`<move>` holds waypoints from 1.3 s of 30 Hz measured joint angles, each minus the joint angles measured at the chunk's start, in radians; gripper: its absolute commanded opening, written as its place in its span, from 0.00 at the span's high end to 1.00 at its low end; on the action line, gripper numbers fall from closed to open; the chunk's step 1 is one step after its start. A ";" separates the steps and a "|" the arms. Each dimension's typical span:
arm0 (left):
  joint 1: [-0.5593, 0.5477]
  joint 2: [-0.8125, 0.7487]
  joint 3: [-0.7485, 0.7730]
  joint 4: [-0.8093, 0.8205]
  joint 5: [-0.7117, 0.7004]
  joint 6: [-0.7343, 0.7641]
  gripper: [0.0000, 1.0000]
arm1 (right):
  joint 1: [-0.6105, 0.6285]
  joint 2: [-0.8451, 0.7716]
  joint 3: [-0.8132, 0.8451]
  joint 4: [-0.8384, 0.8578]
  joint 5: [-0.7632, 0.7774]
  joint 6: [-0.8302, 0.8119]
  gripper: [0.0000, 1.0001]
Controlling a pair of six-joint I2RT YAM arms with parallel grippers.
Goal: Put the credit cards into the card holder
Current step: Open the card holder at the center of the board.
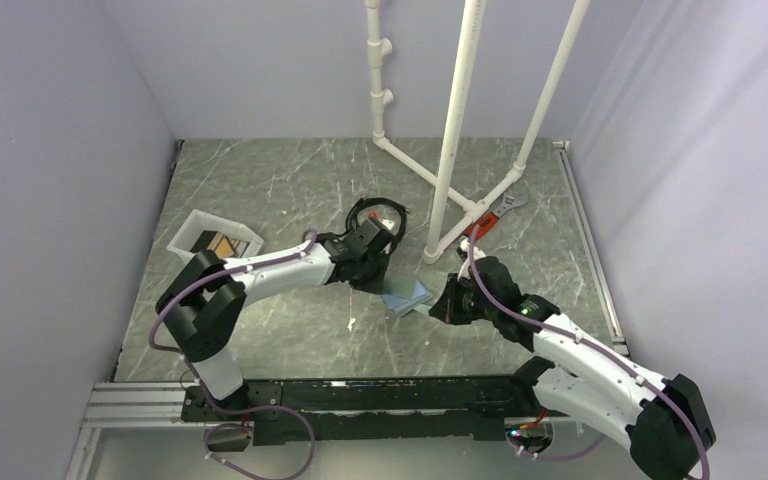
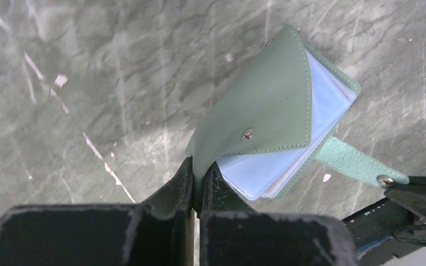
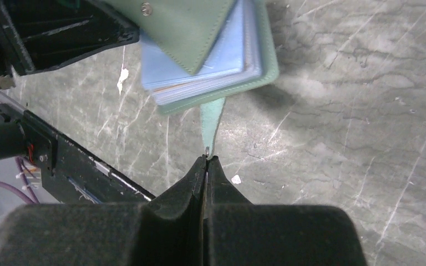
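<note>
1 card holder (image 1: 412, 296) lies at frame centre in the top view, with its green cover raised and its blue inner faces exposed. The left gripper (image 2: 198, 173) has its fingers pressed together on the cover's lower-left corner. The right gripper (image 3: 206, 160) pinches the end of the holder's strap (image 3: 212, 119) at the snap.

Bare table (image 1: 290, 340) lies open below and to the left of the holder. The foot of 1 white pipe frame (image 1: 455, 130) stands just above and to the right of it, with 1 wrench (image 1: 498, 210) beyond.

The credit cards (image 1: 222, 243), tan and dark, sit in 1 white tray (image 1: 182, 232) at centre left. Their number cannot be told.
</note>
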 measured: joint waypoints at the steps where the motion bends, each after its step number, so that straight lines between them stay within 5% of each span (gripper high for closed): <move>1: 0.011 -0.016 -0.021 0.008 0.008 -0.015 1.00 | -0.002 0.010 0.013 -0.008 0.009 -0.002 1.00; 11: 0.077 -0.158 -0.286 0.190 0.150 -0.205 1.00 | -0.034 0.179 0.095 -0.085 0.119 -0.002 0.97; 18: 0.106 -0.277 -0.563 0.489 0.261 -0.429 1.00 | -0.034 0.210 0.147 -0.125 0.129 -0.040 0.42; 21: 0.115 -0.285 -0.652 0.624 0.283 -0.517 1.00 | -0.031 0.174 0.162 -0.129 0.109 -0.063 0.33; 27: 0.115 -0.251 -0.746 0.858 0.316 -0.653 1.00 | -0.031 0.192 0.163 -0.037 -0.040 -0.053 0.36; 31: 0.116 -0.222 -0.784 0.974 0.325 -0.728 1.00 | -0.029 0.229 0.130 0.101 -0.145 0.014 0.57; 39: 0.116 -0.220 -0.829 1.036 0.323 -0.797 0.71 | -0.056 0.388 0.077 0.273 -0.191 0.123 0.77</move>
